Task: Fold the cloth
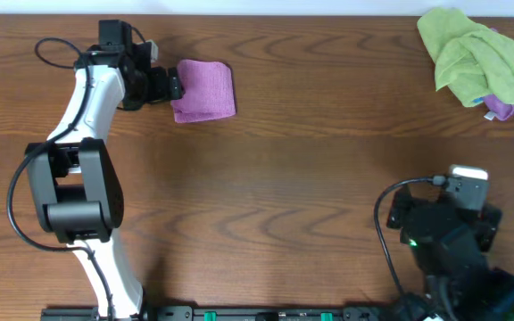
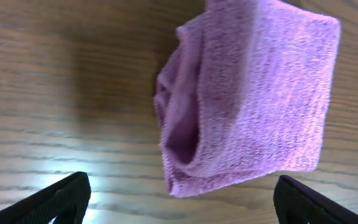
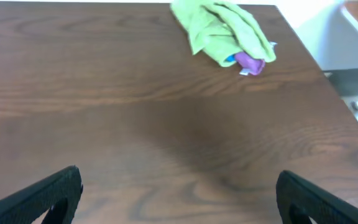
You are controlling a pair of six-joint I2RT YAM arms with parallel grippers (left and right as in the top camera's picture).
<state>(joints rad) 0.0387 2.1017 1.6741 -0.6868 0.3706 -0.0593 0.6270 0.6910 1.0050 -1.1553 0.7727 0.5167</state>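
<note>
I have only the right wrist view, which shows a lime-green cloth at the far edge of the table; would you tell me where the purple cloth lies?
Observer: The cloth lies folded into a small rectangle on the left arm's side of the table, at the far edge, well apart from the lime-green cloth.
Operator: Thank you. Is the left arm holding it?
Observer: No. The left gripper is wide open right at the cloth's edge with nothing clamped. Its wrist view shows the layers gaping into a pocket on the side that faces it.
</note>
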